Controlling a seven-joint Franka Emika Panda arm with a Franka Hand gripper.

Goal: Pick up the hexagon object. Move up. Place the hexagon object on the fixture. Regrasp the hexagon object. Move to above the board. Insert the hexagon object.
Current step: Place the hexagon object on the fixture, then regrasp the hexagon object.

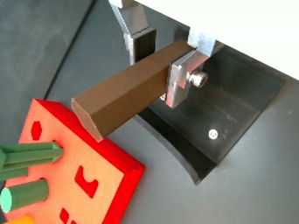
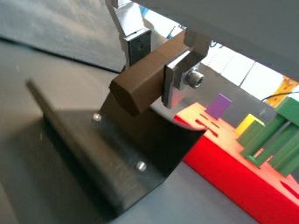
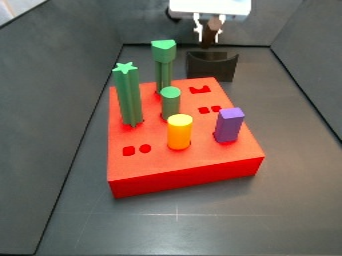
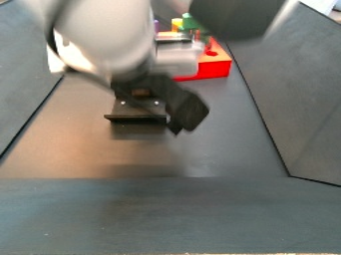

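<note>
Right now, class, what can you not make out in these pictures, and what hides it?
Wrist view: the brown bar, shut in the hand, covers part of the fixture; contact between them is unclear.
Side view: the blurred arm blocks most of the red board; its pegs cannot be counted.
Side view: the hand, above the fixture, is cut by the top edge; the bar can still be seen.
</note>
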